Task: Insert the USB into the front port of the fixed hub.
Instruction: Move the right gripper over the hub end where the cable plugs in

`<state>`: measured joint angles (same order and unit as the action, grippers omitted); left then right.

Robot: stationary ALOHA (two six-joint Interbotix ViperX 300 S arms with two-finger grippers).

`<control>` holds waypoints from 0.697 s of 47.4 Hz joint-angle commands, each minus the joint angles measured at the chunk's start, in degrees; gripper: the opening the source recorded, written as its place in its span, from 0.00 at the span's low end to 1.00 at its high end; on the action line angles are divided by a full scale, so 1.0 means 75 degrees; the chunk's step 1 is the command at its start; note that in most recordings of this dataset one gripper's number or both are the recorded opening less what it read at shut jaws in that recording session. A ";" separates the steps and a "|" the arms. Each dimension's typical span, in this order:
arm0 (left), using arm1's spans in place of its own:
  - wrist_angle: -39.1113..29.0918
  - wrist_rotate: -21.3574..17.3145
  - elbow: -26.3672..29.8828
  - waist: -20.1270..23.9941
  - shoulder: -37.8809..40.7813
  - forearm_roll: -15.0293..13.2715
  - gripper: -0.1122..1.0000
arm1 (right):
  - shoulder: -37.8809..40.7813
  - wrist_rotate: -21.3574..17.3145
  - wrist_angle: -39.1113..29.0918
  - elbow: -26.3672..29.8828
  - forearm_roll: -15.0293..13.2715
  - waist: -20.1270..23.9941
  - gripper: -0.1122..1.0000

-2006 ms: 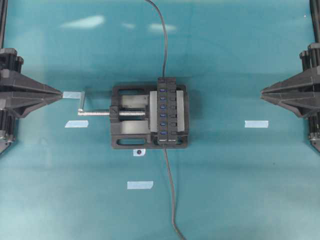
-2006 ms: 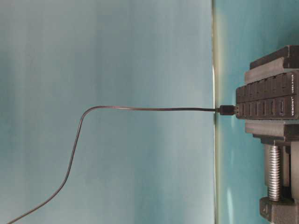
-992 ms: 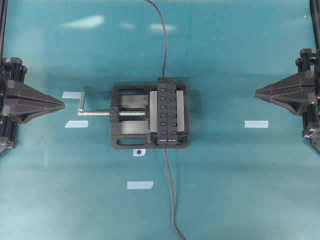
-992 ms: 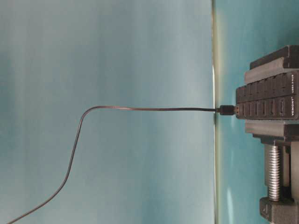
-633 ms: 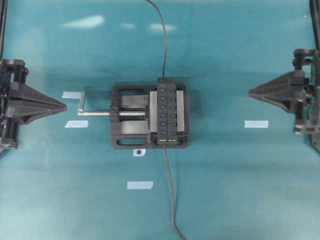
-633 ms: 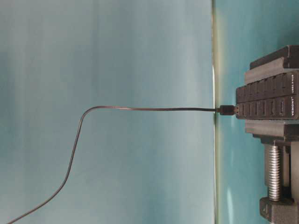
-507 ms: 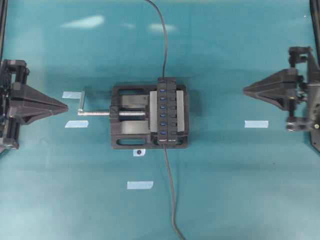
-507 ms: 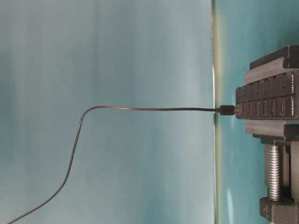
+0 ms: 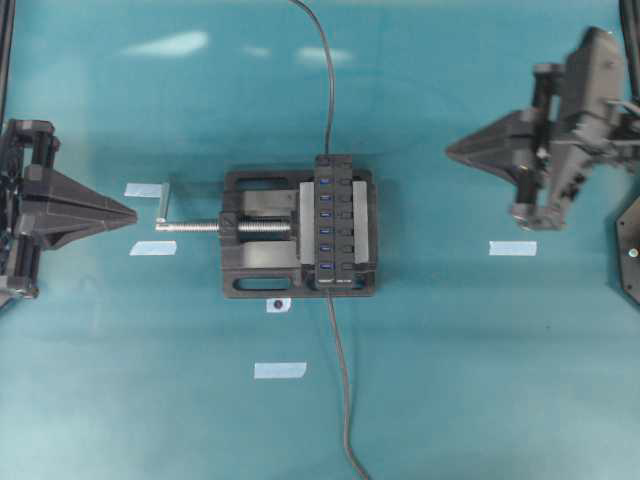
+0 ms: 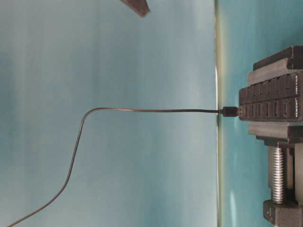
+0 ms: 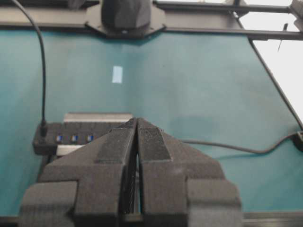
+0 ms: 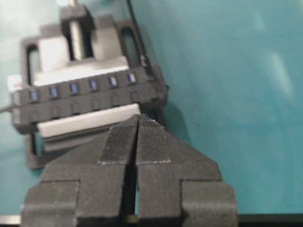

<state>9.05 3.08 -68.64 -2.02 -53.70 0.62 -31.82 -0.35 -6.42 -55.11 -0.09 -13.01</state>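
Observation:
The fixed hub [image 9: 331, 222], a narrow black bar with a row of blue ports, is clamped in the vise; it also shows as hub [image 12: 90, 97] and hub [image 10: 270, 104]. The USB cable [image 9: 341, 385] runs up from the port at the hub's far end and off the back. Its plug is too small to make out. In the left wrist view the hub's own cable [image 11: 236, 149] lies on the mat. My left gripper [image 9: 132, 212] [image 11: 137, 120] is shut and empty, left of the vise. My right gripper [image 9: 449, 152] [image 12: 138, 116] is shut and empty, right of the hub.
The black bench vise [image 9: 255, 235] has a silver screw and handle [image 9: 185, 225] pointing left. The hub's own cable [image 9: 328, 90] leaves its front end and runs off the near edge. Pale tape marks [image 9: 280, 370] [image 9: 512, 248] [image 9: 152, 248] dot the teal mat.
My right arm has swung in from the right edge, leftward and toward the back, turning; its tip now shows in the table-level view. The left gripper crept slightly right. Cables and hub are still.

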 commanded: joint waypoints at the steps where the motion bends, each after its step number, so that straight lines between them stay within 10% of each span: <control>1: 0.0035 0.0012 0.0152 -0.0012 0.0023 0.0023 0.10 | 0.0223 0.0152 0.0035 0.0352 -0.0012 -0.0070 0.07; 33: 0.0035 0.0012 0.0129 -0.0012 -0.0023 0.0023 0.10 | 0.2602 0.0645 0.0246 0.1500 -0.0012 -0.0223 0.07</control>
<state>9.05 3.08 -68.64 -2.02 -53.96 0.62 -12.92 3.96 -5.19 -45.79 -0.09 -14.15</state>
